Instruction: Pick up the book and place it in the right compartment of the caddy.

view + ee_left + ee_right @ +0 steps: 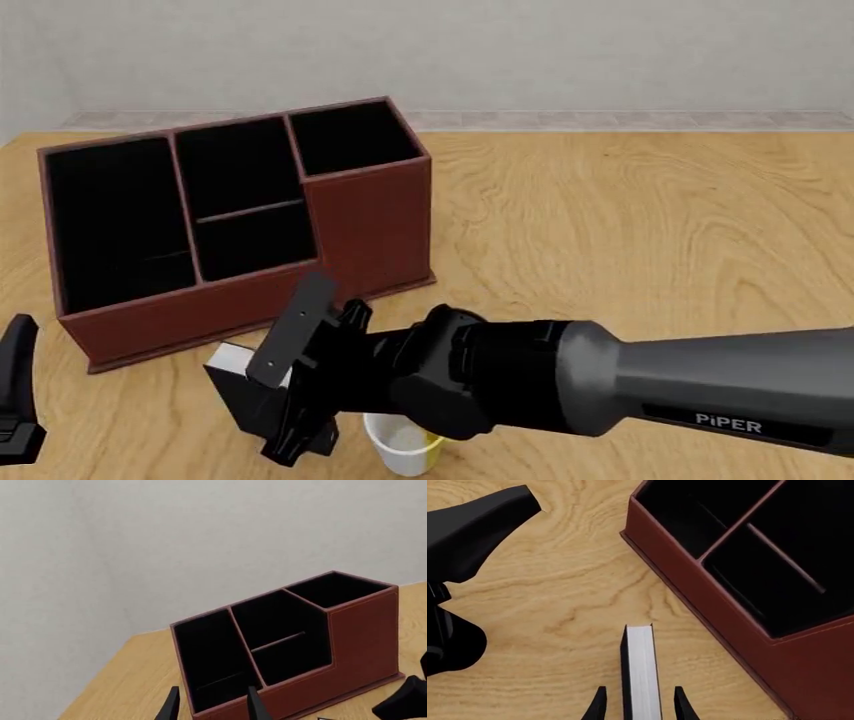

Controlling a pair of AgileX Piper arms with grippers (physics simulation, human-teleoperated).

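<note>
Right arm reaches in low across the desk [641, 230] from the right, wrist turned toward the caddy [374, 220]. Right gripper [639, 705] has its fingers [598, 706] open beside the book [642, 675]; the white page edge faces the wrist camera. In the front view the book [238, 372] sits just in front of the caddy's stepped front, near its middle; whether it rests on the desk or is lifted clear cannot be told.

Left gripper [210, 707]: two finger tips apart, nothing between them, aimed at the caddy's front. In the front view only a dark piece of the left arm shows at the lower left edge.

Counts: one caddy with four sections; one book; one mug [400, 445]; two arms.

Right compartment [350, 138] is the square slot at the caddy's right end, black inside.

Mug partly hidden behind the right gripper, much of its white body and some yellow showing
</note>
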